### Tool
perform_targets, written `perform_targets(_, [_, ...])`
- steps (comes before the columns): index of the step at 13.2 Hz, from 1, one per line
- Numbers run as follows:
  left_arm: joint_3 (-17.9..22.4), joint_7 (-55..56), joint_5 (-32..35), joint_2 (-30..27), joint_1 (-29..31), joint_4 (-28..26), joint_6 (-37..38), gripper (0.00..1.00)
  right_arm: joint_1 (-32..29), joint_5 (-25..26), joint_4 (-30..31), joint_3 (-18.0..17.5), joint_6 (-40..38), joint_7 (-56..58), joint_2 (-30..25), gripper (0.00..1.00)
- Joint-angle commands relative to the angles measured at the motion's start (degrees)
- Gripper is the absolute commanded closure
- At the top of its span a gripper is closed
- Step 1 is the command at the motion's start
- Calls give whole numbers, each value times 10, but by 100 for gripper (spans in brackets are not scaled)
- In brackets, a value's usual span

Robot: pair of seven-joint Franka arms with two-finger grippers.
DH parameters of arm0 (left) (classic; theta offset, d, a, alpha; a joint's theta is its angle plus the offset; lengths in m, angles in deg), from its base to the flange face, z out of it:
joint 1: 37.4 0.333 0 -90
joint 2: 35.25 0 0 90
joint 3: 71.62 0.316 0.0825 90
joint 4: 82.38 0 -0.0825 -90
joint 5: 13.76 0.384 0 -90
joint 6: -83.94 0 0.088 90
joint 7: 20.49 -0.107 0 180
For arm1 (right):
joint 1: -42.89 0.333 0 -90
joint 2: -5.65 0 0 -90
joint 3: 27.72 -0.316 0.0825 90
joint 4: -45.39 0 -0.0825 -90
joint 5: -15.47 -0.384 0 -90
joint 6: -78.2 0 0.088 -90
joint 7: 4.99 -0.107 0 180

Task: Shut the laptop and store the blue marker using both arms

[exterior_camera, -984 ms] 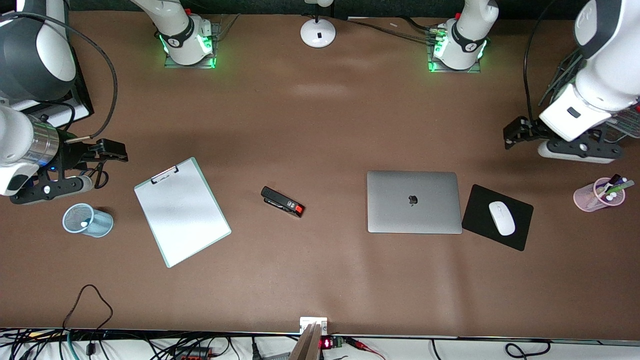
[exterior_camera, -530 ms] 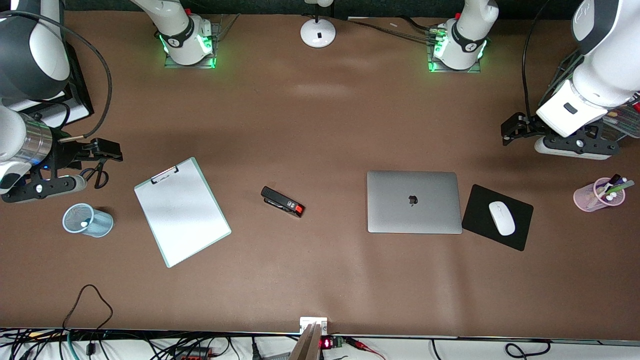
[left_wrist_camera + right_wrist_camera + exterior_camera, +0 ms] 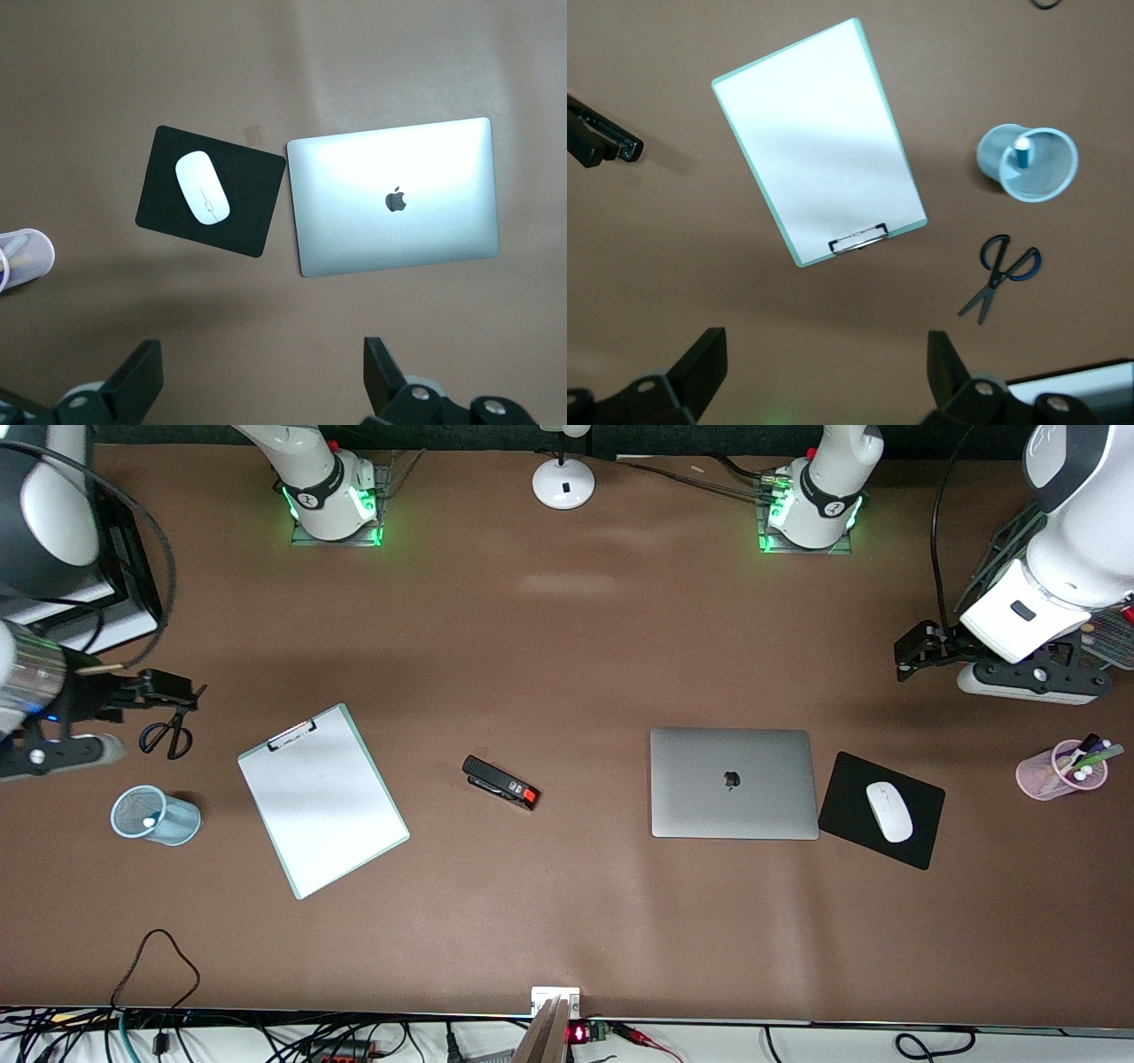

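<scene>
The slim silver-grey laptop (image 3: 733,783) lies shut near the table's middle, toward the left arm's end. The bright-blue marker (image 3: 1021,153) stands in the light-blue mesh cup (image 3: 152,815) near the right arm's end. The left gripper (image 3: 912,654) and the right gripper (image 3: 177,688) hover with jaws wide, empty.

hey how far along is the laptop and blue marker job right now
Both steps look done: the laptop lies shut, and the blue marker stands in the blue mesh cup. Nothing is held; the left gripper and right gripper hang open above the table. Nothing appears left.
</scene>
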State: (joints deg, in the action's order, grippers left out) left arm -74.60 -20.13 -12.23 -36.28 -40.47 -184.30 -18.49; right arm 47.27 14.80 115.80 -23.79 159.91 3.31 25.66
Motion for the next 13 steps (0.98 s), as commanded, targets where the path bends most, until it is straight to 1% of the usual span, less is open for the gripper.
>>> perform_targets(1, [-9, 24, -1, 2, -4, 12, 14, 0, -2, 3, 12, 1, -3, -42, -29, 0])
perform_targets(3, [-13, 31, 4, 1, -4, 12, 15, 0, 0, 5, 12, 0, -4, -66, -37, 0])
perform_targets(5, [-13, 31, 7, 1, -4, 12, 15, 0, 0, 6, 12, -2, 1, -59, -51, 0])
perform_targets(13, [-13, 32, 7, -1, -4, 12, 28, 0, 1, 2, 12, -2, 4, -65, -55, 0])
